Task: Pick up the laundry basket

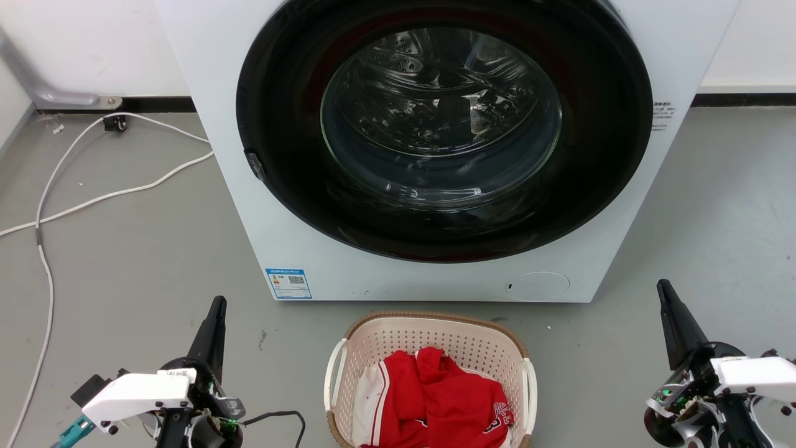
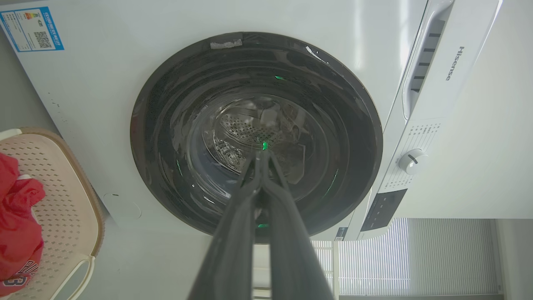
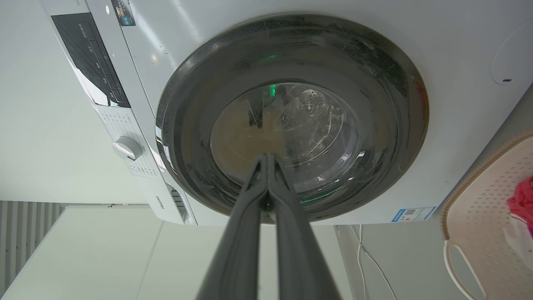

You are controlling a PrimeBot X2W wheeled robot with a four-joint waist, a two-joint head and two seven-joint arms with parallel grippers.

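Laundry basket sits untouched between two claws: left claw and right claw are each pinched together, holding nothing, well apart from it. It rests on the floor just before the washer, red clothes inside. Best to spread both claws, then close on the white side handles; floor beside each is open, the washer crowds the far rim.

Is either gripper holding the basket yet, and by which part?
Nothing is held. The left gripper and right gripper are both shut on nothing, out to either side of the basket, clear of its handles.
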